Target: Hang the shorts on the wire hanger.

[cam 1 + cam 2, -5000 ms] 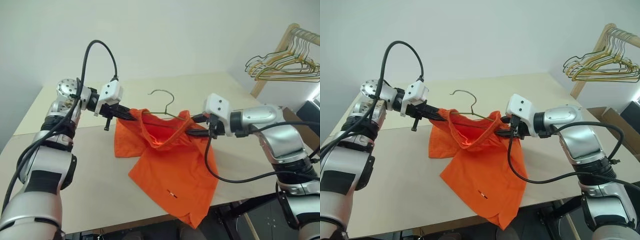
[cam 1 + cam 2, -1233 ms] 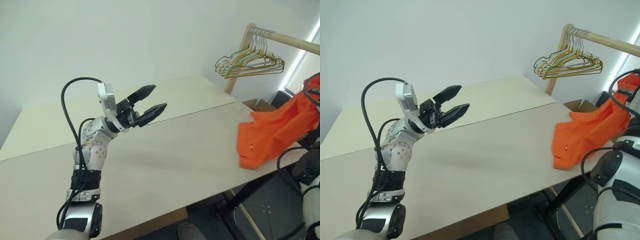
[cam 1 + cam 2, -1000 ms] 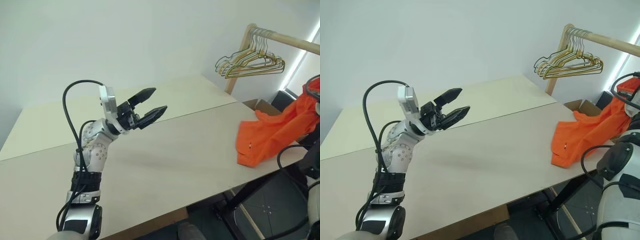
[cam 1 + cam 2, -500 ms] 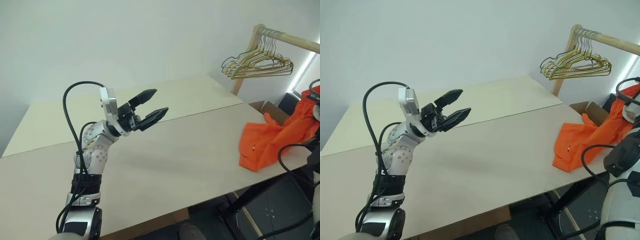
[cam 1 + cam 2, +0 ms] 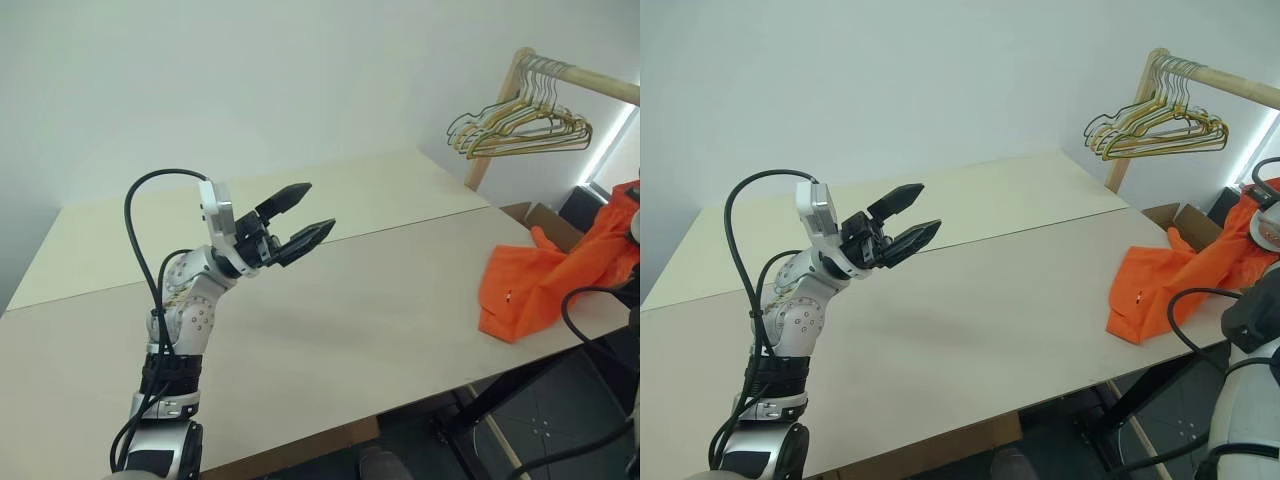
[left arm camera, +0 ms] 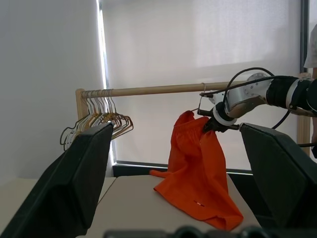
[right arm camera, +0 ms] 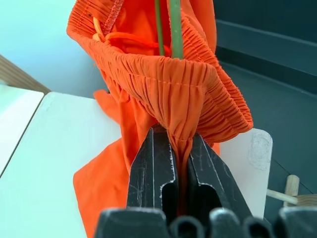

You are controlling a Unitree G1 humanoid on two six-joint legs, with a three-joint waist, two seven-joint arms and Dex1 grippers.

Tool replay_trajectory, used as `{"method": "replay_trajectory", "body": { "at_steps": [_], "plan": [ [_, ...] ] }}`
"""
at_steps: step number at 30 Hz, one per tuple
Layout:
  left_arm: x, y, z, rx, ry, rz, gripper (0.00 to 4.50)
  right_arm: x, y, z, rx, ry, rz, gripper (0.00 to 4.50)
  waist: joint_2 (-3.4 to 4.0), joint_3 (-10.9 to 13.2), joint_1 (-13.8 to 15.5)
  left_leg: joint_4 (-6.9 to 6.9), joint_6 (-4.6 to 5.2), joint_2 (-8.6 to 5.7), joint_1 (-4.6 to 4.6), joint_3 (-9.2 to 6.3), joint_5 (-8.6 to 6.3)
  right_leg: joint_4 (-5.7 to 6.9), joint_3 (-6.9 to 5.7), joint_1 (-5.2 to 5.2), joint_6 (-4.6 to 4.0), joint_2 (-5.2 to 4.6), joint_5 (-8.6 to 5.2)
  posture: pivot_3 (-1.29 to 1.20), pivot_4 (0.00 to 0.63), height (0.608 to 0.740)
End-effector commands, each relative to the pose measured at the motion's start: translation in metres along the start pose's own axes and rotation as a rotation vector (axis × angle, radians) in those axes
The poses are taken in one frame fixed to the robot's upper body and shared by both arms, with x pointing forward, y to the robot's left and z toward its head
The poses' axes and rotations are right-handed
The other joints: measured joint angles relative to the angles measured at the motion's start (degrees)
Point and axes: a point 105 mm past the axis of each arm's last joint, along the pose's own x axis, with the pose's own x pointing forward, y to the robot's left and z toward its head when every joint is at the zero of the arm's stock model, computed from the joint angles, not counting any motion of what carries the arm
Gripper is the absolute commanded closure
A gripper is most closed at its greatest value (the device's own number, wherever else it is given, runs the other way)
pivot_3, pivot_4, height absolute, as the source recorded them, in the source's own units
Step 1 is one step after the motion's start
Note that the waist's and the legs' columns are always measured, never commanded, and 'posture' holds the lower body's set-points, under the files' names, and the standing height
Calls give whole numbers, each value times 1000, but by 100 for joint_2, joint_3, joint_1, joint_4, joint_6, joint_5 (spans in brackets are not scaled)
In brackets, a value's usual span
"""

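Setting: pale wooden table under a plain white wall, its far right corner next to a wooden clothes rail.
Left gripper: the left gripper is raised above the table's middle, its two black fingers spread wide with nothing between them, tips aimed toward the rail side.
Right gripper: in the right wrist view the right gripper has its fingers pressed together on a gathered fold of the waistband; in the left wrist view the right gripper sits just under the rail.
Shorts: the shorts are pinched at the waistband by the right gripper, well to the right of the left gripper; the cloth droops from the grip and its lower end lies on the table's right edge.
Wire hanger: the wire hanger shows as thin greenish wires rising out of the waistband opening, just beyond the right fingertips; whether its hook touches the rail I cannot tell.
Other hangers: a cluster of gold and dark hangers hangs near the rail's post end, apart from the shorts.
In the way: a black cable loops in front of the shorts' lower part.
Box: an open cardboard box sits on the floor behind the table corner, beside the shorts.
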Motion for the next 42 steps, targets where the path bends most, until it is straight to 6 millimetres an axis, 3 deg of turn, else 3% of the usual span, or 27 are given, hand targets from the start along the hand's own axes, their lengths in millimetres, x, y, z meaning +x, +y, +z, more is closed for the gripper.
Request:
{"method": "replay_trajectory", "body": {
  "at_steps": [1, 5, 13, 19, 26, 31, 42],
  "plan": [
    [2, -4, 12, 53, -26, -19, 74, -4, 1, 12, 36, -42, 14, 4500, -3, 2, 5, 0, 0, 0, 0, 0, 0, -1, 0, 0, 0, 0, 0, -193, 0, 740],
    [1, -6, 14, 49, -38, -30, 74, -2, 1, 8, -30, -42, -13, 4500, -10, 6, 22, 0, 0, 0, 0, 1, 0, -2, 0, 0, 1, 0, 0, -192, 0, 740],
    [2, -8, 14, 45, -44, -46, 0, -1, -4, 8, -60, -59, -55, 2028, -11, 8, 81, 0, 1, 0, 1, 2, 0, -2, 1, 0, 1, 0, 1, -196, 0, 740],
    [4, -7, 12, 45, -40, -48, 0, -8, -7, 27, -169, -167, -129, 17, -9, 9, 122, 0, 0, -1, 1, 2, 0, -4, 2, -1, 2, -1, 1, -201, 0, 740],
    [3, -6, 12, 46, -41, -48, 0, -13, -6, 37, -215, -230, -180, 17, -10, 10, 124, 0, 1, -2, 1, 2, 0, -6, 2, -1, 2, -2, 1, -201, 0, 740],
    [3, -6, 12, 49, -40, -48, 0, -27, -5, 55, -252, -358, -292, 17, -8, 11, 116, 0, 0, -1, 2, 1, 0, -4, 4, -2, 2, -2, 1, -200, 0, 740],
    [1, -7, 13, 53, -34, -49, 0, -71, 33, 83, -418, -740, -316, 17, -7, 11, 119, 2, 0, -1, 0, -2, 0, -1, 5, -8, 5, -5, 3, -197, 0, 740]
  ]
}}
